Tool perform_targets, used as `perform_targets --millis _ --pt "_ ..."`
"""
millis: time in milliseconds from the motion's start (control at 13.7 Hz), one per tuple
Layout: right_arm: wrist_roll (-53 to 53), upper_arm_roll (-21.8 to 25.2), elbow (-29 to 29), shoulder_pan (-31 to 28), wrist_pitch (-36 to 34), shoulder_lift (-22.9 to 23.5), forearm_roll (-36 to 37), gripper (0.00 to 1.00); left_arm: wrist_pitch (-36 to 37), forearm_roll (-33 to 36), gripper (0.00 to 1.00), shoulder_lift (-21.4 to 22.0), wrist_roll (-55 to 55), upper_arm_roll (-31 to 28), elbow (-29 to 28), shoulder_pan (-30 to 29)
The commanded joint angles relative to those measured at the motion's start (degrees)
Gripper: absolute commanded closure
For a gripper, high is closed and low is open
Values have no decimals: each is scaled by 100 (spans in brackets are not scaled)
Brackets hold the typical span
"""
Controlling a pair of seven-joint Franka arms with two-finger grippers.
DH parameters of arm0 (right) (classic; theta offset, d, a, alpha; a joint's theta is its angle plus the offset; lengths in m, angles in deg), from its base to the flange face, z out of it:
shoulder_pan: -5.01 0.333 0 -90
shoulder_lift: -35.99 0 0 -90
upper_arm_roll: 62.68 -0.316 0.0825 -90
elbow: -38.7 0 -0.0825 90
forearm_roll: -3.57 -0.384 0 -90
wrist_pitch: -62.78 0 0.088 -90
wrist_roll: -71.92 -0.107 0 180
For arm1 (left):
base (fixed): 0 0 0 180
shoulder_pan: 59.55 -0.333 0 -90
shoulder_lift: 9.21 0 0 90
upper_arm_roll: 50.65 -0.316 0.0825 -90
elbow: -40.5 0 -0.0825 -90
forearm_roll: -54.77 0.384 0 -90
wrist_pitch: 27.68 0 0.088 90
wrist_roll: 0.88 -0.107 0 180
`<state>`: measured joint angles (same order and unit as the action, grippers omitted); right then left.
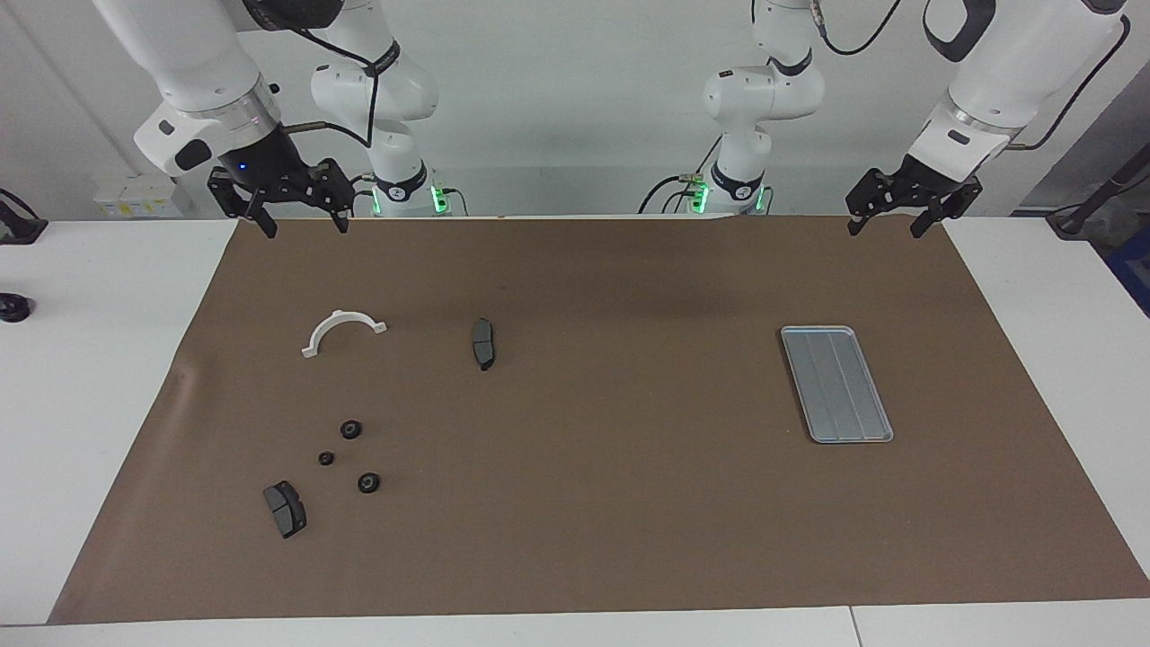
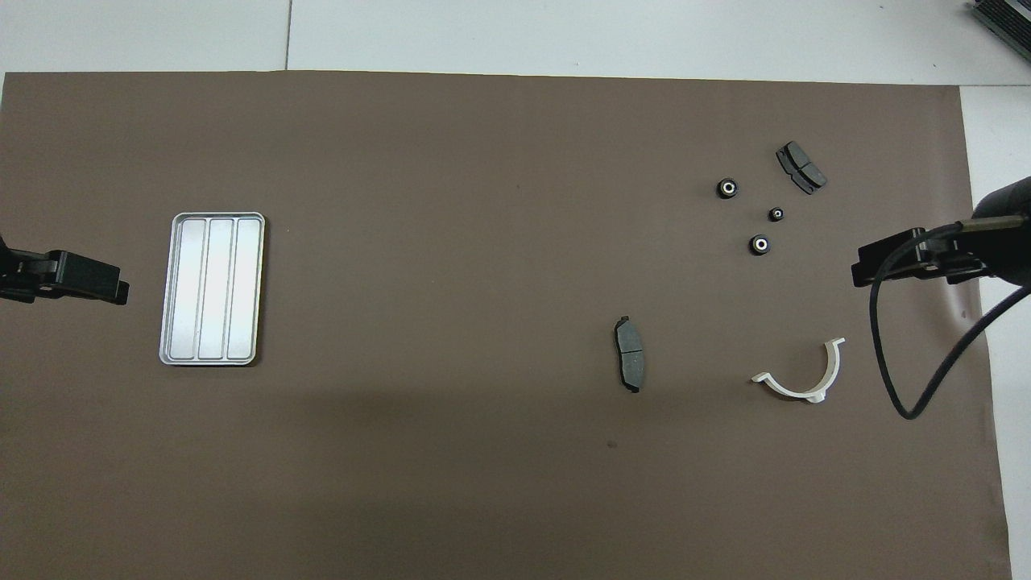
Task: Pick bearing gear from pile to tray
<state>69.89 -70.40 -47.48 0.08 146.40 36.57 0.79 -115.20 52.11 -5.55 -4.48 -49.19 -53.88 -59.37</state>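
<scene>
Gears [image 1: 351,429] loose on mat (tray [image 1: 836,384] bare), claws raised

cut off: left gripper [image 2: 80,282] at overhead edge | too small: teeth on smallest gear [image 1: 326,458]

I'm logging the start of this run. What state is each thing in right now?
Flat silver-grey metal tray: empty, toward the left arm's end.
Three small black round gears: loose on the brown mat, none in the tray.
Two dark grey brake pads: lying flat, apart.
White half-ring bracket: lying flat.
Left tool: open, raised, holding nothing.
Right tool: open, raised, holding nothing.
</scene>
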Motion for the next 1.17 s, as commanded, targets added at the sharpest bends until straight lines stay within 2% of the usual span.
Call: perform_targets --millis 0,292,437,656,729,1093 --pt "-123 -36 -162 -112 67 -138 -74 0 -2 46 0 161 -35 4 -168 -35" --pt "279 -36 -363 -95 171 -216 -74 0 -2 46 0 161 -27 4 -168 -35" --pt "1156 -36 -941 -235 626 -470 -118 0 -2 46 0 161 -27 4 -168 -35" --pt "1328 -36 -1856 -183 1610 -638 -154 0 -2 46 0 161 -35 4 -168 -35" --pt "1328 -27 -1989 -183 1961 -560 -154 0 -2 46 0 161 -35 4 -168 -35" --pt "1336 -27 -1850 -279 3403 835 -145 0 -2 46 0 161 -35 4 -168 -35"
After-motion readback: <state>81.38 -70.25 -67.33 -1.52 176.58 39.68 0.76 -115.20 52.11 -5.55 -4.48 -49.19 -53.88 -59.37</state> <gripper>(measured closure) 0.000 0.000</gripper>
